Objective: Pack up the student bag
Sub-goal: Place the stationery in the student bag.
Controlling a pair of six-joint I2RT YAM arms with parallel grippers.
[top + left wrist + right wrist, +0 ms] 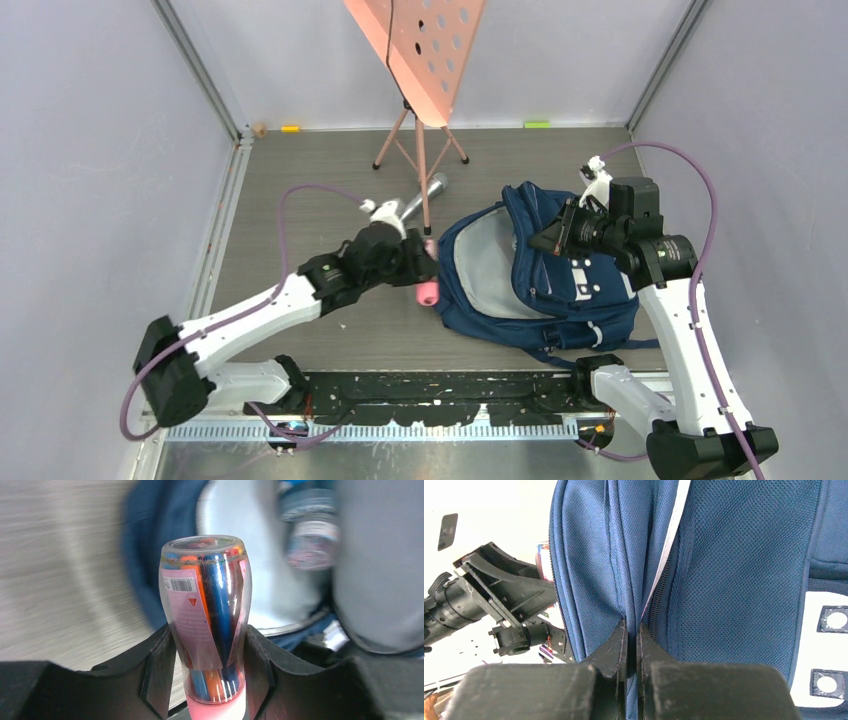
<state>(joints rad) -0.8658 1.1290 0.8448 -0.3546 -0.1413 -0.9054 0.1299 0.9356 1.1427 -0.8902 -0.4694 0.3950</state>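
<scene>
The student bag (560, 285) lies right of centre, navy, with its mouth open and the grey lining (480, 270) showing. My right gripper (556, 234) is shut on a fold of the bag's navy fabric (734, 570) at the opening's upper rim, its jaws pinching the cloth (632, 630). My left gripper (418, 262) is shut on a clear tube of coloured pens (205, 605) with a pink cap (428, 295), held just left of the bag's mouth. In the left wrist view both fingers (160, 655) press the tube's sides. A blurred bottle-like item (310, 530) shows against the grey lining.
A pink music stand (420, 40) on a tripod stands at the back centre, one leg close to my left gripper. A silver microphone (425, 192) lies by that leg. Small yellow (290, 128) and green (537, 124) items sit at the back wall. Grey walls enclose both sides.
</scene>
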